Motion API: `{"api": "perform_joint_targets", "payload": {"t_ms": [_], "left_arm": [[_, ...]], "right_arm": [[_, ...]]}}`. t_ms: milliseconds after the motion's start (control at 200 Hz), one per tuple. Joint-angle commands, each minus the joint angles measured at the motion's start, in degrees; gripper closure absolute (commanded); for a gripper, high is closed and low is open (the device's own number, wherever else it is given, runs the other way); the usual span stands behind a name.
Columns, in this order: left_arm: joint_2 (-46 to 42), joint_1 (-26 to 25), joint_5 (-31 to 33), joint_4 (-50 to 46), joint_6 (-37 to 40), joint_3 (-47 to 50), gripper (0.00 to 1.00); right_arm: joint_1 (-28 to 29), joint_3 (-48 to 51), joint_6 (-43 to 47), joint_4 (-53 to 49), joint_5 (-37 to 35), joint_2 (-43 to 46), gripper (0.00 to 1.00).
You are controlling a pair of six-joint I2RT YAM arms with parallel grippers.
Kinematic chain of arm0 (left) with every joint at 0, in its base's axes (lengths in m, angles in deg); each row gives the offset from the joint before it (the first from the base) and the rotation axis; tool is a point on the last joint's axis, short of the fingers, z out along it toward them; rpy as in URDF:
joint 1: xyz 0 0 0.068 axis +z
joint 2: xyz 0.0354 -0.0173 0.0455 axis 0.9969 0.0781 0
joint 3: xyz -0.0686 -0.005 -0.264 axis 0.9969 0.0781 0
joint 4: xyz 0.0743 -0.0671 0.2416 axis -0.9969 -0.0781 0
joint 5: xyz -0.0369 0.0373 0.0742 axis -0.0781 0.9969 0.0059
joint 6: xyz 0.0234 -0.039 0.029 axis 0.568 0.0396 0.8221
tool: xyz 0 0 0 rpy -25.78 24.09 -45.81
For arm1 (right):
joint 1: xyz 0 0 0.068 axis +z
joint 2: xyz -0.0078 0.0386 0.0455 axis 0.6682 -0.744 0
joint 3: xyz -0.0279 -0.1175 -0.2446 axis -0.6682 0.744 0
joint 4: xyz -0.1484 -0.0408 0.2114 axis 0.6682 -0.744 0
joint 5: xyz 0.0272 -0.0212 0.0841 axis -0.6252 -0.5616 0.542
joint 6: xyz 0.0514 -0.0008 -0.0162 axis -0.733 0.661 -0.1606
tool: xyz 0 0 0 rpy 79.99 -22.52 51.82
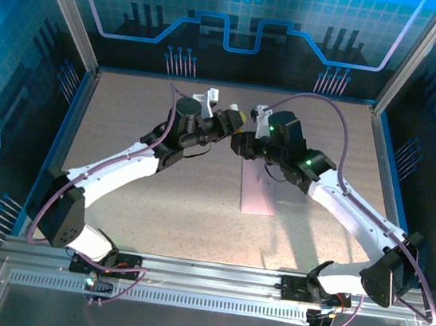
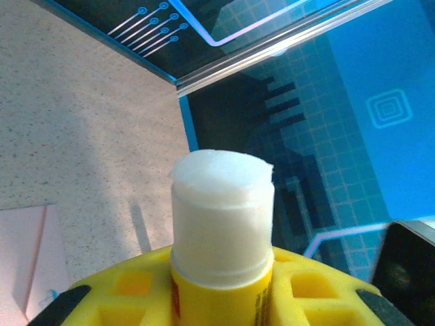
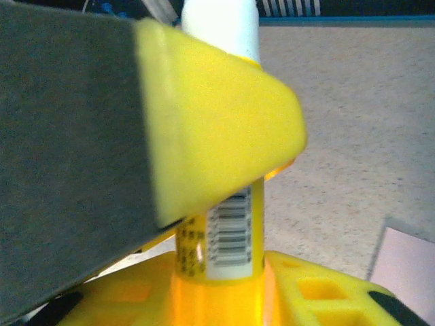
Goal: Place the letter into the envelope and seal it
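Speckled beige table (image 1: 126, 127), blue walls (image 1: 26, 33) — glue stick (image 2: 221, 217) tight in left claw (image 2: 221, 295), right claw's (image 3: 221, 292) grip unclear.

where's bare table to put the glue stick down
Bare table lies far left beyond the left arm; near centre, between both arms, short of the envelope; and far right beyond the right arm. Crowded mid-table, where the arms meet round the glue stick.
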Motion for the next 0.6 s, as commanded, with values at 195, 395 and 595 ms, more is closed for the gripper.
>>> {"api": "perform_joint_targets", "payload": {"t_ms": [195,395,595], "left_arm": [[-3.76,5.12,-17.35,10.51,1.33,3.46,1.0],[-2.38,8.43,-29.41,16.72,1.7,2.91,1.0],[-1.64,8.89,-33.46,16.23,2.66,1.67,1.0]], "right_arm": [[-14.56,-0.85,-7.46,1.12,38.44,5.33,0.3],[-17.67,2.05,-11.02,5.66,45.42,6.31,0.2],[-17.16,6.41,-18.5,18.12,47.62,4.59,0.31]]}}
